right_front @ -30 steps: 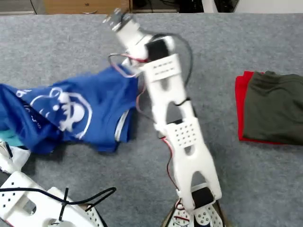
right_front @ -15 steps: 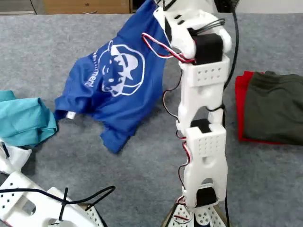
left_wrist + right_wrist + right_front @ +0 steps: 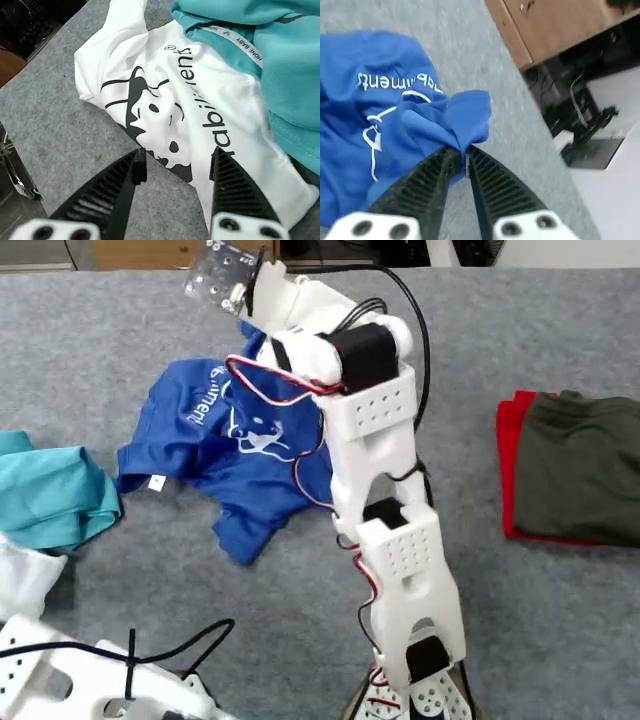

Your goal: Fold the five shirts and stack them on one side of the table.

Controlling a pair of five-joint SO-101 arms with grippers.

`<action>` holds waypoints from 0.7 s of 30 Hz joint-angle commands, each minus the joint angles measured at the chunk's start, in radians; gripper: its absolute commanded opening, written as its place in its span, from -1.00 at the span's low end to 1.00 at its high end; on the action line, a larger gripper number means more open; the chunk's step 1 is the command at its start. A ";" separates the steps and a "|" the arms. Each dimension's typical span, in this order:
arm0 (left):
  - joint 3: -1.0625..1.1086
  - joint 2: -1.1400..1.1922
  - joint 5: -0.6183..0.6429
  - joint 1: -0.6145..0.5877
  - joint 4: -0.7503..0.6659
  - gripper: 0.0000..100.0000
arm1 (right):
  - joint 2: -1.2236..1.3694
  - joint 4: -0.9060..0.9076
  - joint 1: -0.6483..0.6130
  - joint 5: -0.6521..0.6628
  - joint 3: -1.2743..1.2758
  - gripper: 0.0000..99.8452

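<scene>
A crumpled blue shirt (image 3: 235, 445) with white print lies left of the table's middle. My right gripper (image 3: 465, 153) is shut on a bunched fold of this blue shirt (image 3: 385, 110), near its far edge. The right arm (image 3: 375, 470) stretches from the front edge to that spot. A teal shirt (image 3: 45, 495) and a white shirt (image 3: 20, 575) lie heaped at the left edge. My left gripper (image 3: 179, 162) hangs open just above the white printed shirt (image 3: 170, 115), beside the teal shirt (image 3: 260, 40). An olive shirt (image 3: 585, 465) lies folded on a folded red shirt (image 3: 512, 460) at the right.
The left arm's white base and black cable (image 3: 100, 680) fill the front left corner. A wooden cabinet (image 3: 555, 25) and dark gear stand beyond the table's far edge. Bare grey felt (image 3: 560, 630) lies between the blue shirt and the folded stack.
The right arm pulled the blue shirt off the left heap, drew it toward the table's back, and now holds a fold of it up while the rest lies crumpled on the felt.
</scene>
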 commanded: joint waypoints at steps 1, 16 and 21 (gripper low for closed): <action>-0.057 -0.016 0.011 -0.043 -0.017 -0.57 | 0.058 0.008 0.101 -0.017 -0.028 -1.00; -0.057 -0.016 -0.038 -0.135 -0.017 -0.57 | 0.082 -0.209 0.426 -0.063 -0.058 -0.56; -0.055 -0.016 -0.034 -0.135 -0.015 -0.57 | 0.018 -0.058 0.389 -0.028 -0.056 -0.57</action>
